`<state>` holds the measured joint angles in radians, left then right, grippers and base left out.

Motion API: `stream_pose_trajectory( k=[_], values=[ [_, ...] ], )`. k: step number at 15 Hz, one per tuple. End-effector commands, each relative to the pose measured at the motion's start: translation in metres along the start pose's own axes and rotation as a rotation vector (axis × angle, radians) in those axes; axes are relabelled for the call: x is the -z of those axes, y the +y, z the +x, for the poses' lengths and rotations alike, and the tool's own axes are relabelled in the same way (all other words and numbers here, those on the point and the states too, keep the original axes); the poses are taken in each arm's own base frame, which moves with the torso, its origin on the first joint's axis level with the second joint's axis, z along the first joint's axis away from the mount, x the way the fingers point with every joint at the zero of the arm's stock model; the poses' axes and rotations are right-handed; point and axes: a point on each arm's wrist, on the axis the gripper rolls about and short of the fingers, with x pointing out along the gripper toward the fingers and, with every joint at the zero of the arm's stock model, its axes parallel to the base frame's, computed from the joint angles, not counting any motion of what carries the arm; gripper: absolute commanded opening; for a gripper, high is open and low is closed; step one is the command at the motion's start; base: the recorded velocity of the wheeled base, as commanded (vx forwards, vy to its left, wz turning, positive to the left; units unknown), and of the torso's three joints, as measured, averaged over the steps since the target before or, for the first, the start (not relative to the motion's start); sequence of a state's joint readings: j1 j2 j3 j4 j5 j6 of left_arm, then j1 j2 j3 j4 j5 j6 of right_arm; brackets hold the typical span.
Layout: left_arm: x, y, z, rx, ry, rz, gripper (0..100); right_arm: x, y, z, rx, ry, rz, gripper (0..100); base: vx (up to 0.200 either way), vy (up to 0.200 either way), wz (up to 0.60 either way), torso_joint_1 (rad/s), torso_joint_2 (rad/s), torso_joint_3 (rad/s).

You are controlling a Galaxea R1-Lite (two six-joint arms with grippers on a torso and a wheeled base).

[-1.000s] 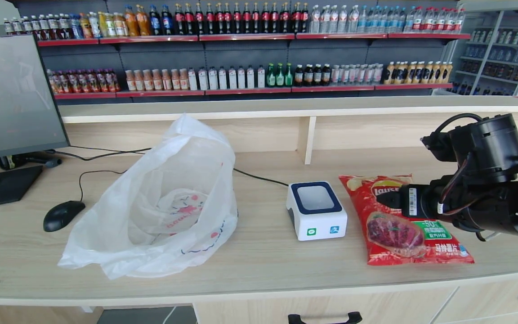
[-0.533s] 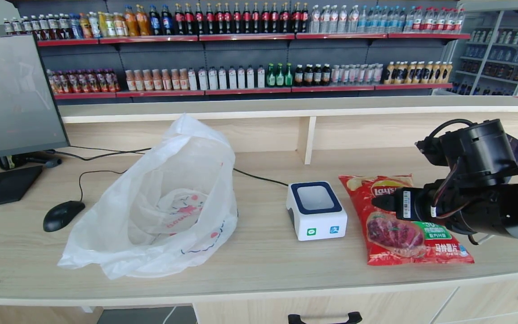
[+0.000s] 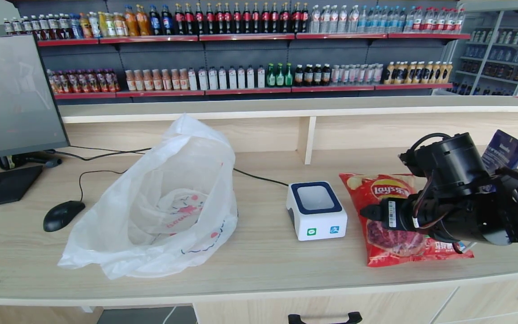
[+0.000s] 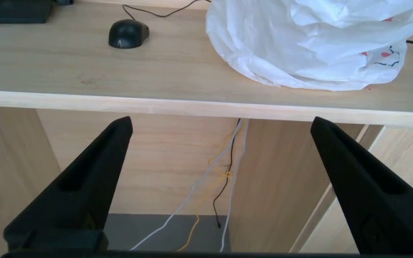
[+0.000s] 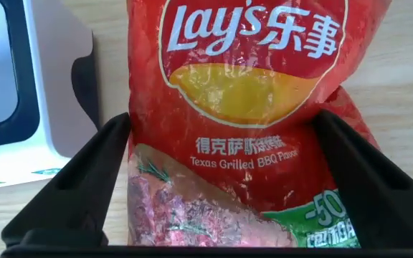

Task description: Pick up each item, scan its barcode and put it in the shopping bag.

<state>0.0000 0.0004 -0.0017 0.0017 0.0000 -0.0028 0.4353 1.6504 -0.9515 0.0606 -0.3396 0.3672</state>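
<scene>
The chips (image 3: 387, 191) lay flat on the counter (image 3: 263, 261), toward its right end and close to the front edge, logo end pointing to the back edge. The right gripper (image 5: 222, 118) was down over the pack's lower half with its jaws released and spread wide. One finger (image 5: 70, 193) stood along the pack's side nearer the scanner (image 3: 316, 209) and the other along the far side, so the pack sat between them. Whether the fingers pressed the foil could not be told, and the pack rested on the wood. The scanner stood just beside the chips near the counter's middle, window up, its cable running off toward the back edge. The bag (image 3: 164, 202), thin white plastic, slumped open left of the scanner, its mouth facing the front edge and its near fold reaching close to that edge. A mouse (image 3: 63, 215) sat left of the bag, and a monitor (image 3: 11, 94) stood at the back left corner. A blue pack (image 3: 504, 150) showed behind the right arm near the right end, partly hidden. The left gripper (image 4: 221, 122) hung below the counter's front edge, jaws released and wide apart with nothing between them, facing the panel under the bag and mouse.
</scene>
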Motion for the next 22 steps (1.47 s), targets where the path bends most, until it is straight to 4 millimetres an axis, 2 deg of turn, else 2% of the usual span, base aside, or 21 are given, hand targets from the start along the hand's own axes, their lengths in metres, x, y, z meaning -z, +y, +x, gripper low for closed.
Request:
stream_pose_trajectory(
  k=[1, 10, 11, 18, 22],
  values=[
    [0.000, 0.000, 0.000, 0.000, 0.000, 0.000, 100, 0.003, 0.001, 0.005, 0.006, 0.019, -0.006, 100, 0.000, 0.000, 0.00, 0.000, 0.00, 0.000],
    [0.000, 0.000, 0.000, 0.000, 0.000, 0.000, 100, 0.004, -0.004, 0.013, 0.030, 0.035, 0.070, 100, 0.000, 0.000, 0.00, 0.000, 0.00, 0.000],
    [0.000, 0.000, 0.000, 0.000, 0.000, 0.000, 100, 0.005, -0.004, 0.013, 0.032, 0.039, 0.067, 0, 0.000, 0.000, 0.00, 0.000, 0.00, 0.000],
    [0.000, 0.000, 0.000, 0.000, 0.000, 0.000, 100, 0.004, -0.009, 0.005, 0.030, 0.015, 0.082, 0, 0.000, 0.000, 0.00, 0.000, 0.00, 0.000],
    [0.000, 0.000, 0.000, 0.000, 0.000, 0.000, 100, -0.002, -0.010, -0.007, 0.016, -0.024, 0.085, 0, 0.000, 0.000, 0.00, 0.000, 0.00, 0.000]
  ],
)
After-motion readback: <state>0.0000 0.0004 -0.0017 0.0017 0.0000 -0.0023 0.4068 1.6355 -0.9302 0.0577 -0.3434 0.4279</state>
